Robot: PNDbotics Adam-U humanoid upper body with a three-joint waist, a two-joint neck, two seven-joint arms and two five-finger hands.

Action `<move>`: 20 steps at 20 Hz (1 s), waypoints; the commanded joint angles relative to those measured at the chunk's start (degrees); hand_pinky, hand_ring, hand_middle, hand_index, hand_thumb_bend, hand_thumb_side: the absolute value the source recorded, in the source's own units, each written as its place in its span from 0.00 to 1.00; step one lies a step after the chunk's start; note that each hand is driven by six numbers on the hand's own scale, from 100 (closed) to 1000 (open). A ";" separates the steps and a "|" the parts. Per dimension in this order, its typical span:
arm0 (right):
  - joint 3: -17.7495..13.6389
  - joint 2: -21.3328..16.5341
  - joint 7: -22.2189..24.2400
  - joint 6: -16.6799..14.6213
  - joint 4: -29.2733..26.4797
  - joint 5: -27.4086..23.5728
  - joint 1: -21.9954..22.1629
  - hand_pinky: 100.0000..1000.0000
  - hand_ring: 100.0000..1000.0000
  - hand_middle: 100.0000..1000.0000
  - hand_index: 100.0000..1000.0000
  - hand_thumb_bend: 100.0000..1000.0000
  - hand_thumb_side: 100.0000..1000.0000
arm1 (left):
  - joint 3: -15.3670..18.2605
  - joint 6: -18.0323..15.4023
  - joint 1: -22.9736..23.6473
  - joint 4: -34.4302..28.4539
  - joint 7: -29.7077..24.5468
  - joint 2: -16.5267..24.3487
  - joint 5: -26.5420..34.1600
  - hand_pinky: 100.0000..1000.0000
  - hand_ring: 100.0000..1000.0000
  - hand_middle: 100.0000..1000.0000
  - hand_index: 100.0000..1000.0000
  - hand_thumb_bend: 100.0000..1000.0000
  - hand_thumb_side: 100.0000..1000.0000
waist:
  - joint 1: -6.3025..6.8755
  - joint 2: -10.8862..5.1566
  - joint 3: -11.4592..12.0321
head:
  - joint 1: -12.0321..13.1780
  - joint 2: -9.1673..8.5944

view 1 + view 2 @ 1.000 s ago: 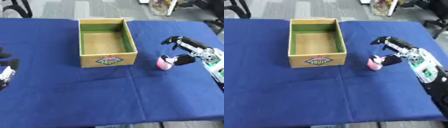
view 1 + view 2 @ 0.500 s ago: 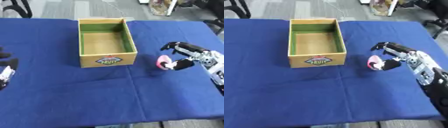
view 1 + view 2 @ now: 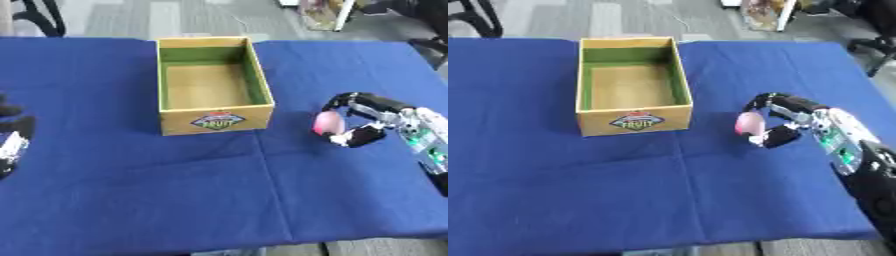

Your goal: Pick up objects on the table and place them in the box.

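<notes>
Pink object (image 3: 327, 123) pinched in my right hand (image 3: 372, 120), right of the box (image 3: 212, 84).

Left eye view: my fingers and thumb curl round the small pink thing, near the blue worktop (image 3: 175, 190); the open cardboard box sits well left of it. My left hand (image 3: 12, 141) shows at the left edge; I cannot tell its state.
Right eye view: same grasp, and the box interior looks bare.

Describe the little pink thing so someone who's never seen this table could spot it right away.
Start at the open cardboard box standing on the blue tablecloth. Look to the box's right, where the robot's right hand comes in; the pink object sits between its curled fingers and thumb. It is small, rounded and the only pink thing on the cloth.
</notes>
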 commanded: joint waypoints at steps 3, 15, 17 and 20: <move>-0.32 -1.10 -3.09 0.48 0.26 3.05 -0.94 0.53 0.72 0.69 0.77 0.01 0.40 | 0.09 -0.01 -0.69 -1.14 0.00 0.68 0.25 0.60 0.68 0.49 0.68 0.34 0.05 | 0.06 -0.70 0.00 | -0.30 -0.05; -0.60 -1.81 -10.70 0.47 -2.05 1.55 -1.47 0.17 0.46 0.37 0.50 0.00 0.20 | 0.12 0.12 -0.61 -1.11 0.16 0.67 0.25 0.60 0.68 0.49 0.68 0.33 0.05 | -0.13 -0.84 -0.11 | -0.23 0.13; -0.85 -2.45 -11.29 0.35 -3.93 -0.28 -1.97 0.16 0.46 0.36 0.50 0.00 0.18 | 0.10 0.13 -0.56 -1.12 0.15 0.69 0.27 0.60 0.68 0.49 0.67 0.33 0.05 | -0.18 -0.91 -0.12 | -0.18 0.17; -1.13 -3.54 -11.68 0.38 -6.52 -3.52 -3.26 0.16 0.46 0.35 0.50 0.00 0.17 | 0.08 0.17 -0.46 -1.10 0.15 0.72 0.26 0.60 0.68 0.49 0.67 0.32 0.05 | -0.24 -1.04 -0.07 | -0.19 0.27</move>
